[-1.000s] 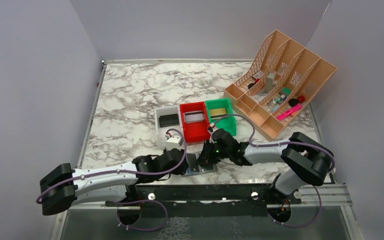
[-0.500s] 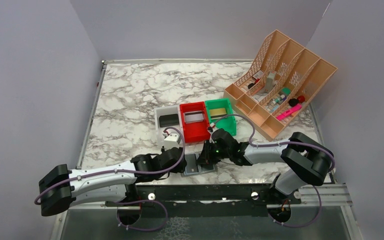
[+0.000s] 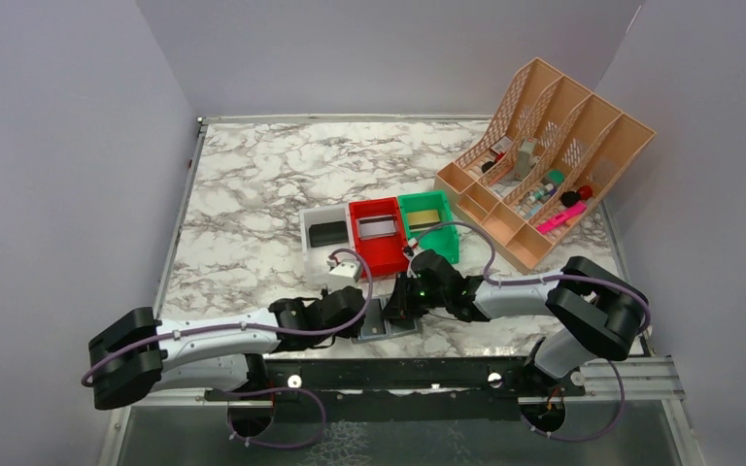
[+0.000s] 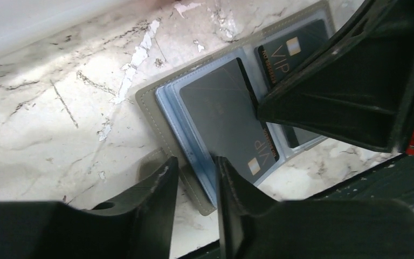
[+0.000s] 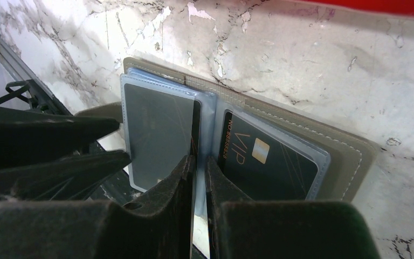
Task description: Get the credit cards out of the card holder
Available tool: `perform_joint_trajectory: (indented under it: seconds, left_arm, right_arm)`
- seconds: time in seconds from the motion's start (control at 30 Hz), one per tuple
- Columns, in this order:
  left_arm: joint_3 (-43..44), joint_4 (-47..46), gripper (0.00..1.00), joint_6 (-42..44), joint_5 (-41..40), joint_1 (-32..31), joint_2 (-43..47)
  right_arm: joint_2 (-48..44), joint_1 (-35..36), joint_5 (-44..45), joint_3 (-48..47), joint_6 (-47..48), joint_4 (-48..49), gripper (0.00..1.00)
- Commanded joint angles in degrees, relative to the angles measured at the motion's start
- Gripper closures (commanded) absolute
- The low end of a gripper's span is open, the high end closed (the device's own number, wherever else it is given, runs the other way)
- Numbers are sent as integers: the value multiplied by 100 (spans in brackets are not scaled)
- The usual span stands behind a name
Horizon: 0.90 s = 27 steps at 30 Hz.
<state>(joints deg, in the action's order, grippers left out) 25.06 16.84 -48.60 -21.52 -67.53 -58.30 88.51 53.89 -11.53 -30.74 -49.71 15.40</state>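
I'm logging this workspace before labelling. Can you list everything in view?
table: 1, white-grey marble, under everything
rack: 1, peach, far right, small items inside
bins: 3, white, red, green, side by side mid-table
holder: 1, grey, open, near edge
cards: 2, black, in holder's sleeves
arms: 2, white-black, near edge
left hand: black, open, at holder's corner
right hand: black, at holder's fold

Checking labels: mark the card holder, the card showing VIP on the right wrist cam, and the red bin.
card holder [image 5: 349, 167]: right wrist view, grey outer flap.
VIP card [image 5: 280, 168]: right wrist view, black face past the chip.
red bin [image 3: 384, 260]: top view, near wall.
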Motion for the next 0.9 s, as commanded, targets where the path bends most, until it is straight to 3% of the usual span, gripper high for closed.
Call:
perform_joint_trajectory:
  seconds: [0.0,0.2,0.63,0.87]
  left_arm:
    - [232,-294,71,158,220,-22,-577]
    - [251,-185,87,-32,167,-22,-957]
    - [38,-354,100,-57,223,-19,-1192]
    - [-96,-499,100,-122,295,-19,-1262]
  right_arm:
    - [29,-28,164,6,32,-61,83]
    - [-59,-36,117,39,30,13,83]
    - [116,-36,-538,196,-199,920,83]
    - [147,-36,-671,209,-194,1045,84]
